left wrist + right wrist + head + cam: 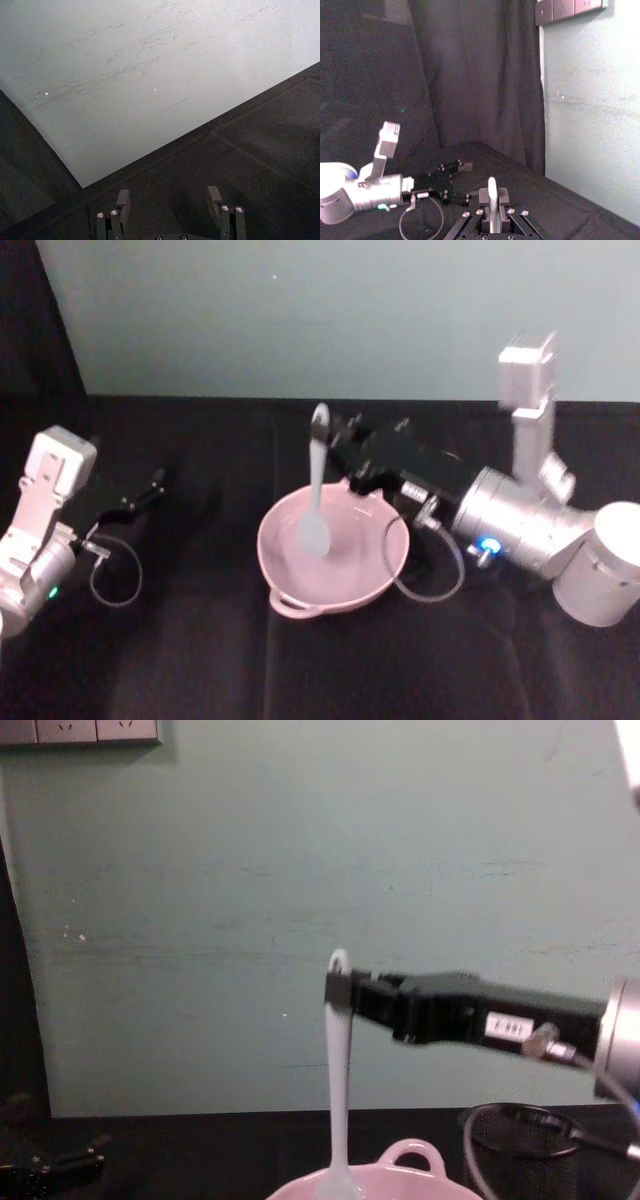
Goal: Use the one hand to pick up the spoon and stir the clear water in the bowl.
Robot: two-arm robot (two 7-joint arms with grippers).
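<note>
The white spoon (316, 490) hangs upright with its paddle end down inside the pink bowl (350, 592) at the table's middle. My right gripper (332, 447) reaches in from the right and is shut on the spoon's upper handle, just below its tip. From the chest view, the spoon (339, 1090) drops from the right gripper (345, 990) into the bowl (408, 1157). In the right wrist view the spoon handle (492, 192) stands pinched between the fingers. My left gripper (148, 488) rests open at the far left, with nothing between its fingers (123, 199).
A black wire-mesh cup (522, 1140) stands right of the bowl, under the right arm. A cable (440, 575) loops beside the bowl's right rim. A pale green wall (320, 310) closes the back of the black-clothed table (320, 670).
</note>
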